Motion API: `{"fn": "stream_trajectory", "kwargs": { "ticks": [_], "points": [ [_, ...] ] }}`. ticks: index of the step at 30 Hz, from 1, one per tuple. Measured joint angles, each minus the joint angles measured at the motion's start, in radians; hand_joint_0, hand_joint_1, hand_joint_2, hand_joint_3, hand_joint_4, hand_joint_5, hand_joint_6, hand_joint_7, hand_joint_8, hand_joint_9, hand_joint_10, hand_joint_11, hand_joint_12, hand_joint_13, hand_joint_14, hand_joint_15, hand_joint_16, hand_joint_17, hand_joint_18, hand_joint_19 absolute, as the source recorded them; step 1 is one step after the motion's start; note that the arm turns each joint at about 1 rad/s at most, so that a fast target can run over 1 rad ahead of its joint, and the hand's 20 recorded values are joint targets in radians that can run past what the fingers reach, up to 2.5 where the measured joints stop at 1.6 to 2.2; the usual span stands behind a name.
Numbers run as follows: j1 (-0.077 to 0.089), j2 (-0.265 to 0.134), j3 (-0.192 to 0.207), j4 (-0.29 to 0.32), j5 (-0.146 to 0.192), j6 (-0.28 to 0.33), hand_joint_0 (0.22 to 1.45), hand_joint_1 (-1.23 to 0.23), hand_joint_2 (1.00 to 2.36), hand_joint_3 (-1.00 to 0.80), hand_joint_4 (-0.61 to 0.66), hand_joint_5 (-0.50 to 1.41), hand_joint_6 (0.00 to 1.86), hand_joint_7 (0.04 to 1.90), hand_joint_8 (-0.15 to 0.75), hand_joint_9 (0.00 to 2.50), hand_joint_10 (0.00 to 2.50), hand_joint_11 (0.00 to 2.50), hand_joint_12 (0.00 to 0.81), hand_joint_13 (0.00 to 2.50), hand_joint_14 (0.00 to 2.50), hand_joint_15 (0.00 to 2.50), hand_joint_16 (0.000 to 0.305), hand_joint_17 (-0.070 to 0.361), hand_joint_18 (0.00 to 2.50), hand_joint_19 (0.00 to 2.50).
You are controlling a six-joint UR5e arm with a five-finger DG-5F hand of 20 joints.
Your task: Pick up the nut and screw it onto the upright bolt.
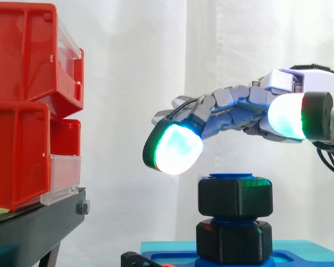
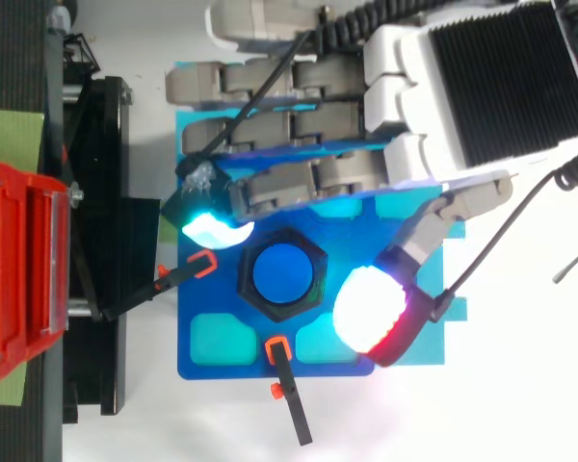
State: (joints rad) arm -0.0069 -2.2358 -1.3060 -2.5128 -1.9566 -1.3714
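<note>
The nut [image 1: 235, 196] sits threaded on the bolt [image 2: 281, 272], at the middle of the blue base [image 2: 212, 298]. The hand [image 1: 239, 105] hovers just above it. Its fingers [image 2: 215, 231] are loosely spread at 10 and 4 o'clock of the nut, holding nothing.

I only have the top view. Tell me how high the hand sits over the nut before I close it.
Observer: In the side view the hand is open and above the upper nut. Its lowest fingertip pad hangs just off the nut's top left corner, apart from it.
Operator: Report what is under that nut.
Observer: A lower nut, also black, sits beneath it on the blue bolt, with a thin blue band between them.
Operator: Say how much bolt stands above the top one.
Observer: Very little: a thin blue rim.
</note>
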Motion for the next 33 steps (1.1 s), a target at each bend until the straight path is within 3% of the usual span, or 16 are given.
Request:
{"fn": "stream_trajectory", "kwargs": {
  "ticks": [6,11,21,33],
  "points": [
    [0.023,0.000,0.000,-0.037,0.035,0.000,0.45,-0.10,1.00,-0.50,0.16,-0.19,0.50,0.65,0.192,0.23,0.00,0.00,0.308,0.00,0.00,0.00,0.040,0.090,0.00,0.00],
    [0.030,0.001,0.000,-0.045,0.039,0.003,0.45,-0.10,1.00,-0.50,0.18,-0.18,0.50,0.75,0.205,0.24,0.00,0.00,0.306,0.00,0.00,0.00,0.039,0.088,0.00,0.00],
    [0.029,0.001,0.000,-0.046,0.036,0.006,0.46,-0.12,1.00,-0.50,0.24,-0.14,0.50,1.01,0.231,0.31,0.00,0.00,0.293,0.03,0.00,0.00,0.036,0.080,0.00,0.00],
    [0.009,0.001,0.000,-0.045,0.033,0.003,0.48,-0.20,1.00,-0.50,0.23,-0.09,0.50,1.29,0.259,0.46,0.00,0.00,0.271,0.15,0.00,0.00,0.030,0.069,0.00,0.00]
  ]
}}
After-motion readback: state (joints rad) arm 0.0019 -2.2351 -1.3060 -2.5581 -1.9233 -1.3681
